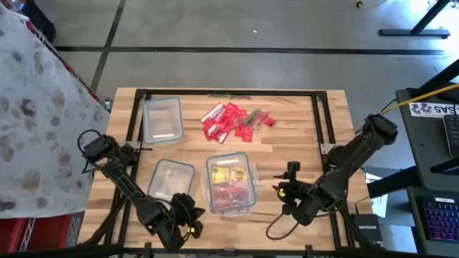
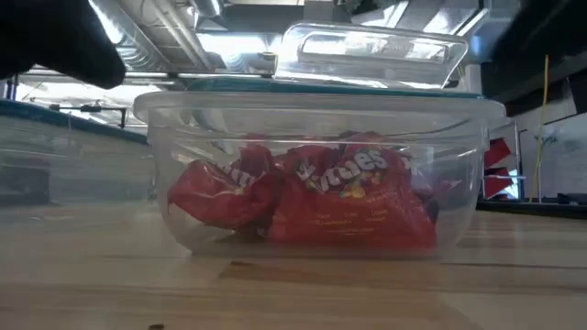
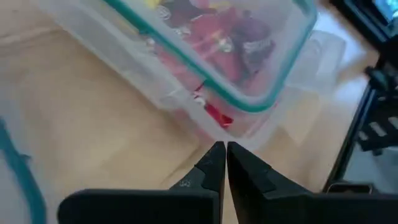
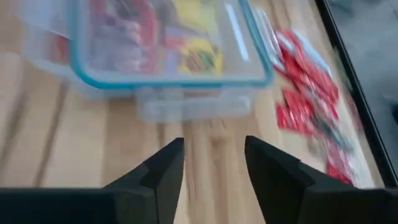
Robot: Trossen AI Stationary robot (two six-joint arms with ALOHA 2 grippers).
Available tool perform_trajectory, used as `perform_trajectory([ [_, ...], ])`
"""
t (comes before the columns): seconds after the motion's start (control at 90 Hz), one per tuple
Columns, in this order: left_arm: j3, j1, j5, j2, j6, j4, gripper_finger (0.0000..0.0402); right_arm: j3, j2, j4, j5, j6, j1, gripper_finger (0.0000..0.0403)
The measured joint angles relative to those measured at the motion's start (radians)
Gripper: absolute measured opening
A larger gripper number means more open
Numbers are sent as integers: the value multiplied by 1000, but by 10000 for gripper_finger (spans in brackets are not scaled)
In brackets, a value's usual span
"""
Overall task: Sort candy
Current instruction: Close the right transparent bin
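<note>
A clear tub [image 1: 232, 183] with a teal-rimmed lid [image 3: 249, 93] stands near the table's front middle. It holds red and yellow candy [image 2: 312, 192]. More red candy [image 1: 233, 120] lies loose in a pile at the far middle. My left gripper [image 3: 225, 152] is shut, low at the tub's near-left corner. My right gripper [image 4: 214, 155] is open, just right of the tub [image 4: 168, 56], with nothing between its fingers. My left gripper has its shut fingertips [image 3: 214, 155] right at the tub's near lower corner [image 3: 217, 118]. I cannot tell whether they touch it.
An empty clear tub [image 1: 172, 179] stands left of the filled one. Another clear container [image 1: 163, 119] sits at the far left. A black frame [image 1: 229, 93] runs around the table top. Bare wood lies between the tubs and the candy pile.
</note>
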State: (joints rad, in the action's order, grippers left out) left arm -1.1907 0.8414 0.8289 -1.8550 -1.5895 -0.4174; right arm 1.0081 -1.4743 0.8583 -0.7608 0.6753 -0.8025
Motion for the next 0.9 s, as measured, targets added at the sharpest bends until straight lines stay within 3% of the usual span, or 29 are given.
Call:
perform_trajectory([
  [0.233, 3, -42, -104, -127, -46, 85, 0, -206, -3, -187, 70, 39, 59, 140],
  [0.389, 3, -57, -132, -157, -52, 76, 0, -270, -3, -308, 131, 23, 108, 138],
  [0.644, 2, -59, -208, -62, 45, -47, 0, -269, -3, -420, 150, -57, 116, 138],
  [0.9, 2, -38, -225, 72, 4, -353, 0, -269, -3, -466, 152, -81, 116, 137],
])
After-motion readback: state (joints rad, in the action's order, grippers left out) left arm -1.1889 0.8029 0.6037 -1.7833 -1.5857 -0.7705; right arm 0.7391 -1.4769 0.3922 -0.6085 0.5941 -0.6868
